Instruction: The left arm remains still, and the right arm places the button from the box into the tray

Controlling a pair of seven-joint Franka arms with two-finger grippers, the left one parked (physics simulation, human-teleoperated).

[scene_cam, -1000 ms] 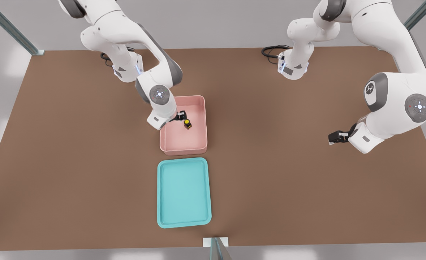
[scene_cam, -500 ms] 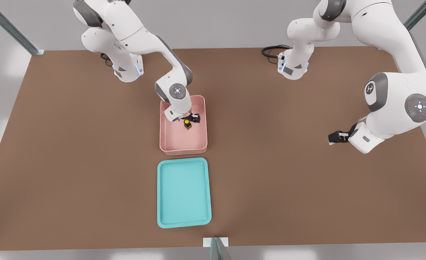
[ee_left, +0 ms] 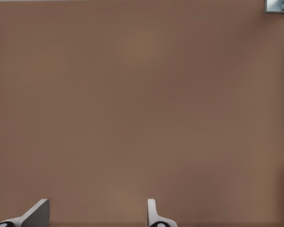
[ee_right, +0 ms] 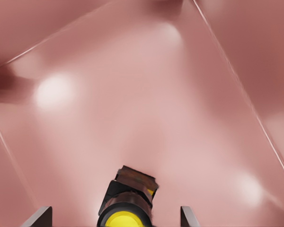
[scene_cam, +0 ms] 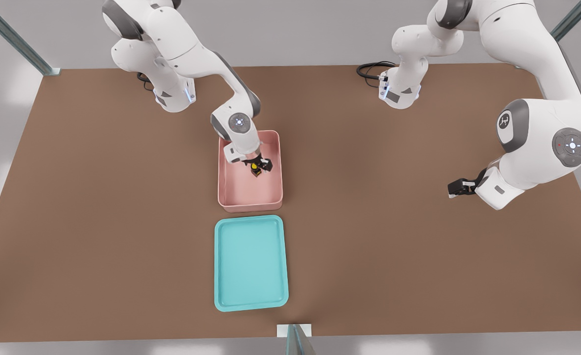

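- We see the box (scene_cam: 250, 197) near the middle of the desk (scene_cam: 98, 207), with the tray (scene_cam: 251, 303) just in front of it, apart.
- The button (scene_cam: 256, 170) sits inside the box.
- The gripper (scene_cam: 259, 166) hangs in the box over the button, one of its fingers (ee_right: 38, 217) on either side.

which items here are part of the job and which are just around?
In the job:
- button, inside the box
- box, pink
- tray, teal, beside the box
- gripper, down in the box, fingers open either side of the button

Just around:
- table
- metal frame posts
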